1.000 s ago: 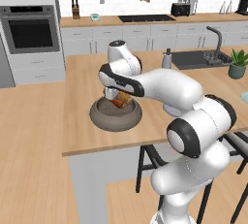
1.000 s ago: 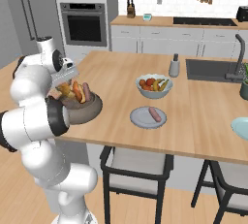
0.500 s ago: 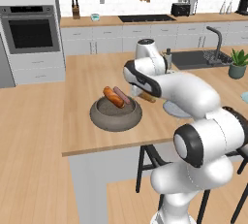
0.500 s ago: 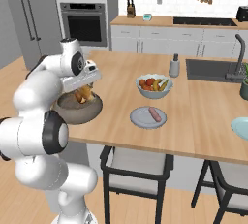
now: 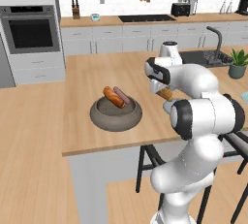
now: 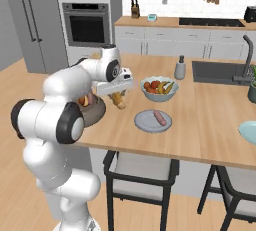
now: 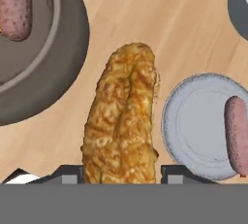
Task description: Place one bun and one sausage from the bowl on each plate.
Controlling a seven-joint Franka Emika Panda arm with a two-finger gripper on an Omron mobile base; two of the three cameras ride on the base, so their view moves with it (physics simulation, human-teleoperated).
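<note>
The hand [image 6: 119, 101] has carried the golden-tan bun [image 7: 121, 121] off the bowl [image 5: 116, 116].

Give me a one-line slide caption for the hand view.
Gripper carries a golden-tan bun between the dark bowl and a plate holding one sausage.

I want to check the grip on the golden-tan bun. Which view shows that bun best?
The hand view: the golden-tan bun stands large and central, held in the pincer. The right base view shows it small under the hand; the left base view shows just an end past the arm.
</note>
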